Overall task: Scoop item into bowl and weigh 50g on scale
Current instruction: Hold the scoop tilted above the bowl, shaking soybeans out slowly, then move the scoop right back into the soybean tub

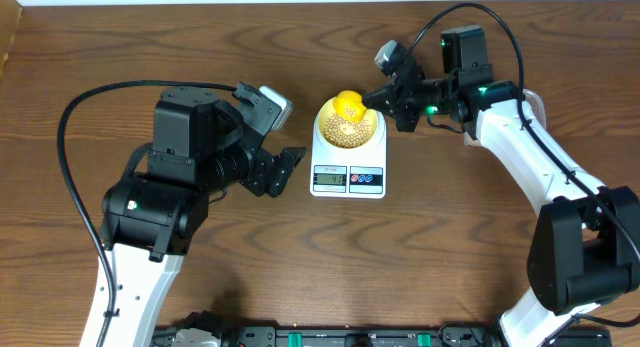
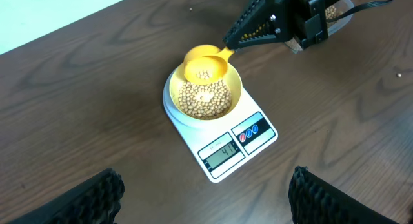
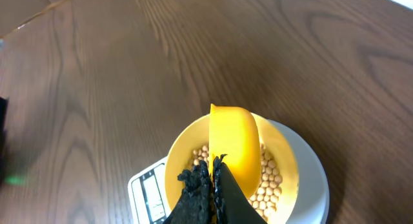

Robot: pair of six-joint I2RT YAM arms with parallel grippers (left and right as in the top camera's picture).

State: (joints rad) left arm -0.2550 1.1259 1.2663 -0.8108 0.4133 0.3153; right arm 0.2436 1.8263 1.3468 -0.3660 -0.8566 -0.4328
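Note:
The white scale (image 1: 348, 177) stands at the table's middle with the pale yellow bowl (image 1: 325, 128) on it, also seen in the left wrist view (image 2: 173, 95). The bowl holds many tan beans (image 2: 205, 100). My right gripper (image 1: 377, 97) is shut on the handle of a bright yellow scoop (image 1: 349, 106), whose cup hangs over the bowl's far side with a few beans in it (image 2: 204, 74). In the right wrist view the scoop (image 3: 233, 140) is tilted over the bowl (image 3: 179, 161). My left gripper (image 1: 283, 167) is open and empty, left of the scale. The display (image 2: 221, 153) shows digits.
A clear tub with more beans (image 2: 335, 11) sits behind the right arm, mostly hidden. The left arm's black cable (image 1: 75, 117) loops over the table's left side. Bare wooden table (image 1: 450, 237) lies in front of the scale.

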